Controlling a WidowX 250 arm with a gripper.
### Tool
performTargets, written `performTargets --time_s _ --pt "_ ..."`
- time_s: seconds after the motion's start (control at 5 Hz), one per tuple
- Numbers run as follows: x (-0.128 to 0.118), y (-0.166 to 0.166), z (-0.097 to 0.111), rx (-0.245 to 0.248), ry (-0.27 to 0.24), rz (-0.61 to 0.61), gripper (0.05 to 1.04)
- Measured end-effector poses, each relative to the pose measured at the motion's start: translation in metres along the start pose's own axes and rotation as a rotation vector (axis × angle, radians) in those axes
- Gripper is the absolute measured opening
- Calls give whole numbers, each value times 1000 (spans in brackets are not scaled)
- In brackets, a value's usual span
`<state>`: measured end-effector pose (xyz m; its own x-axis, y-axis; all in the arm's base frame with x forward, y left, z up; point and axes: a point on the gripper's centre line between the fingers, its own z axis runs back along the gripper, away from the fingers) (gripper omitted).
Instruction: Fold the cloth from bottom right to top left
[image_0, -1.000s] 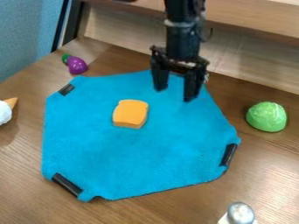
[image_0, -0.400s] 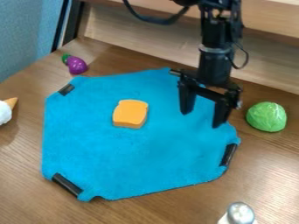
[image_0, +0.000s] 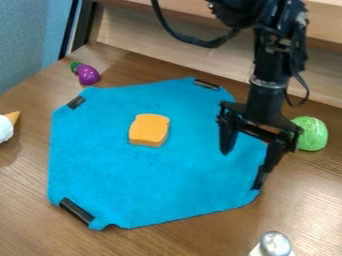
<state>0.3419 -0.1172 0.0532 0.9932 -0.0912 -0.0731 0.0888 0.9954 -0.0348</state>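
Over the right part of the blue cloth, near its lower-right black clip, hangs my black gripper (image_0: 246, 161), open with nothing between its fingers. The cloth (image_0: 150, 185) lies flat and unfolded on the wooden table, with black pieces at its corners. An orange bread-shaped toy (image_0: 149, 130) rests on the cloth, left of its middle. The right finger hides part of the cloth's right edge.
The table (image_0: 304, 200) holds a green cabbage-like toy (image_0: 311, 133) just right of the gripper, a purple toy (image_0: 87, 74) at the upper left, a white-and-orange toy (image_0: 5, 129) at the left edge and a silver-topped shaker (image_0: 274, 245) at the lower right.
My gripper has moved right and down in the view, from the cloth's top corner to near its right edge. It has stayed open, and the cloth and toys have kept their places.
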Motion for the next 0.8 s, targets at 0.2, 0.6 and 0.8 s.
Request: performTargets --time_s 0.2,0.6,0.8 --pt "-1 -16 -1 25 -24 10 1000" --pt "3 -21 -22 53 -28 33 1000" --pt "3 -21 -29 64 -22 37 950"
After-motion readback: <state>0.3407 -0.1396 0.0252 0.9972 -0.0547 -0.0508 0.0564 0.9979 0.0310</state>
